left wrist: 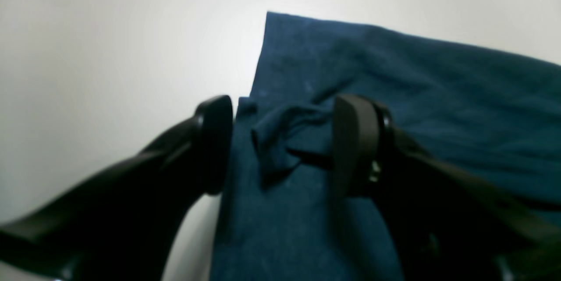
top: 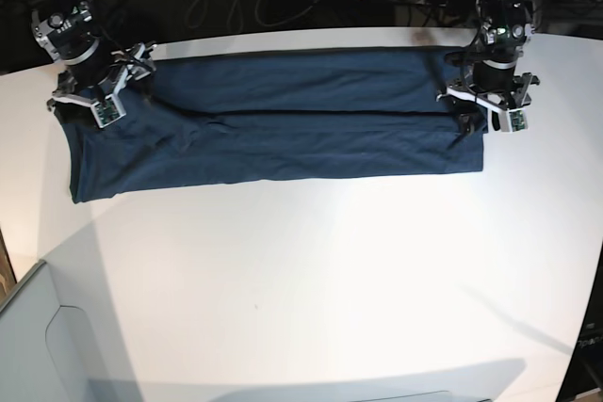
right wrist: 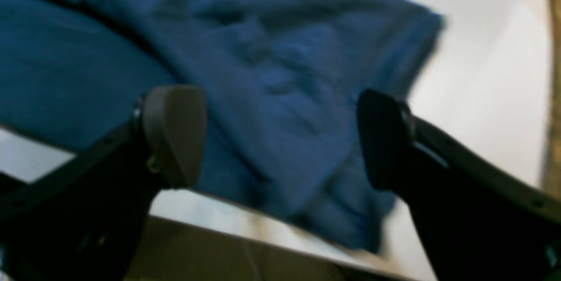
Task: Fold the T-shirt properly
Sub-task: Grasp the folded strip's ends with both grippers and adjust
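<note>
With both jaws spread and nothing held, my left gripper (left wrist: 282, 145) should close on the bunched cloth at its end of the T-shirt (top: 283, 129), not lift off.

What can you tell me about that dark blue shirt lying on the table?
The dark navy-blue T-shirt of soft cotton-like fabric lies flat on the white table, folded lengthwise into a long band with a crease along its middle. It runs across the far side of the table. Near one end a small bunched wrinkle sits between the open left gripper; the other end, loosely rumpled, lies under the open right gripper. Neither holds it.
</note>
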